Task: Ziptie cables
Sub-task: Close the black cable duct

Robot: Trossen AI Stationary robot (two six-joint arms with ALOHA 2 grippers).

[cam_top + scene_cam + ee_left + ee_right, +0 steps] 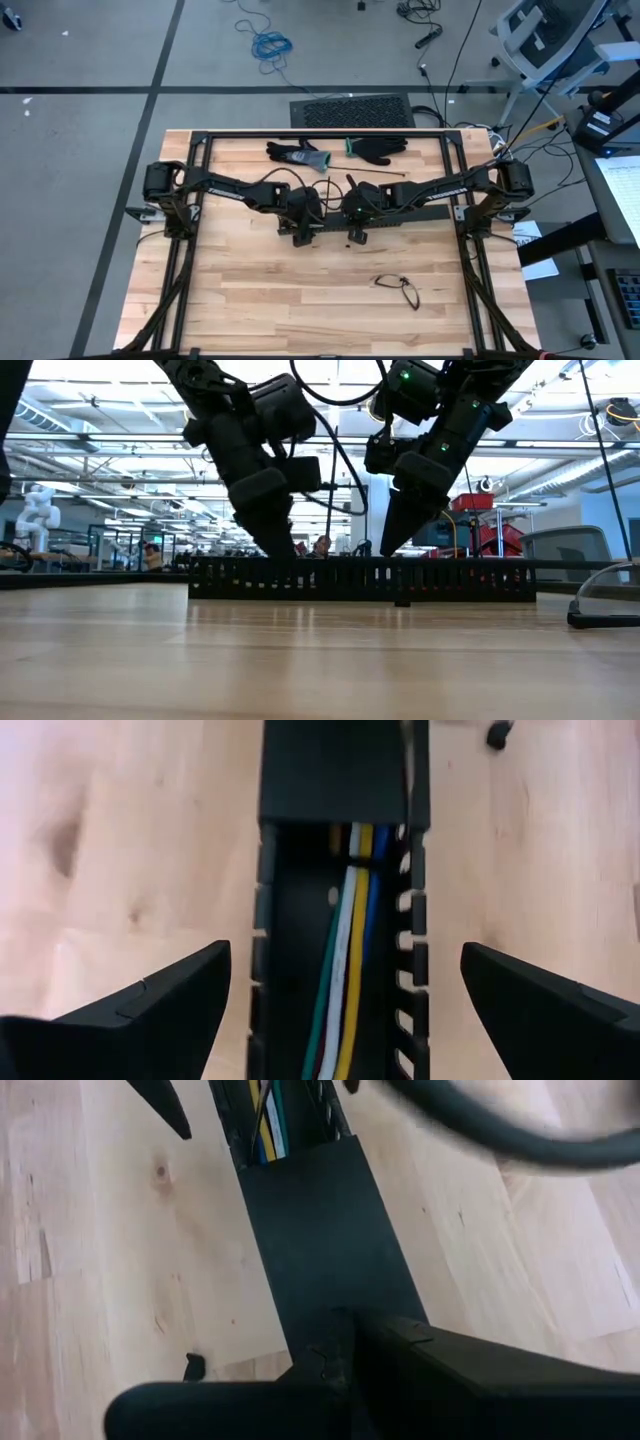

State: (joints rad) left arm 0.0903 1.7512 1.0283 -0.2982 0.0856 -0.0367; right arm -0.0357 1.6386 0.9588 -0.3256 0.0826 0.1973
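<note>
Cables (350, 970) lie inside the duct (290, 920) (green, white, yellow, blue). Left gripper (340, 1010) straddles it, fingers spread wide; right gripper (330, 1370), fingers closed empty, sits on the lid (330, 1230).

2 black jointed arms (240, 190), looped black cables, green lights

From my remote seat I see a pale worktop (300, 290) of smooth, lightly sheened wood planks, a matt black plastic slotted duct (335, 850), and cables (350, 970) in smooth glossy coloured insulation.
</note>
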